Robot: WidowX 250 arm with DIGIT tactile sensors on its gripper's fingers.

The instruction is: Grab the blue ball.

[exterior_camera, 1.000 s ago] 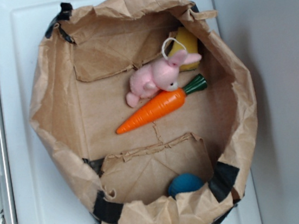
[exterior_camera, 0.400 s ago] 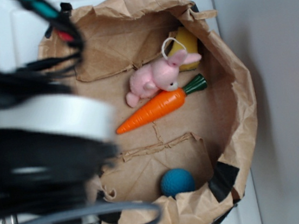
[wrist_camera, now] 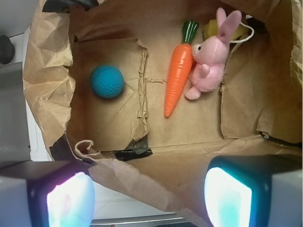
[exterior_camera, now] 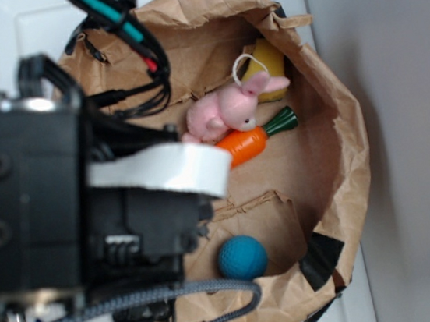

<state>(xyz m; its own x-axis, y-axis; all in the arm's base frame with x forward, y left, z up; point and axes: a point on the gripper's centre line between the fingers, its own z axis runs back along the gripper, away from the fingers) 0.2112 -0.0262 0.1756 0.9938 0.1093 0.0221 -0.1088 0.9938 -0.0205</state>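
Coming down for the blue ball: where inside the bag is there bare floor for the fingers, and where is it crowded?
Bare floor rings the blue ball, out to the bag wall and the torn flap edge. Crowded across the flap: carrot, pink bunny.

White tabletop (exterior_camera: 27,35) under an open, crumpled brown paper bag (exterior_camera: 335,115).

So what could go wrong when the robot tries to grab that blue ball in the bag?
The blue ball is round and lies loose on a creased paper flap, so it might roll away when touched. The gripper is open and above the crumpled paper bag rim, so a finger could catch the paper on the way down. The carrot and pink bunny lie farther off and probably won't get in the way.
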